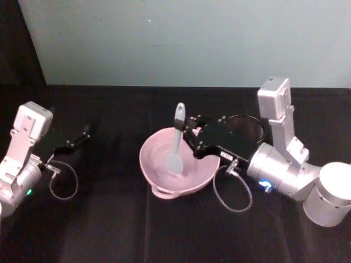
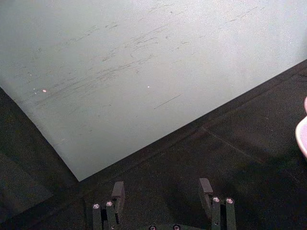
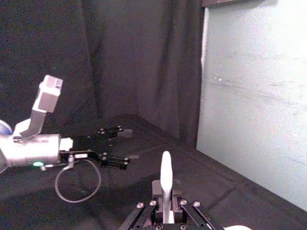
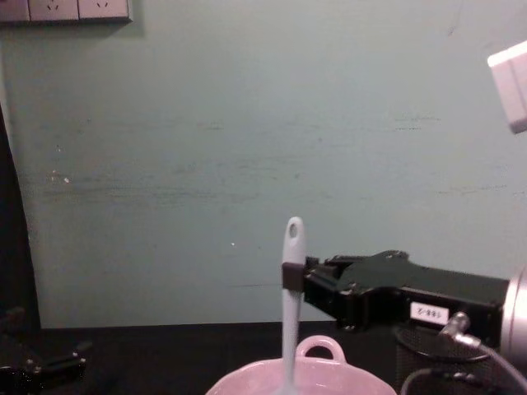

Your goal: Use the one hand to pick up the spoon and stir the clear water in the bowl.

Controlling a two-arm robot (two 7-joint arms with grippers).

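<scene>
The left gripper (image 1: 83, 133) rests low over the black table (image 1: 109, 224), far to the left, with its fingers (image 2: 117, 191) spread apart and nothing between them. The left wrist view shows bare cloth and the pale green wall (image 2: 144, 62) ahead of those fingers, with the pink rim of the bowl at the edge, well off to one side.

The bowl (image 1: 193, 181) sits at the middle of the table, its small loop handle (image 4: 319, 346) on the rim. The spoon (image 1: 176, 139) stands nearly upright in it, with the flat blade down inside the bowl below the fingers and the holed handle end rising above them.

The right gripper (image 1: 185, 130) reaches in from the right over the bowl's far rim. Its fingers (image 4: 292, 276) are clenched on the upper part of the spoon's handle. Behind those fingers, beside the wrist, stands a black wire-mesh cup (image 1: 249, 127).
</scene>
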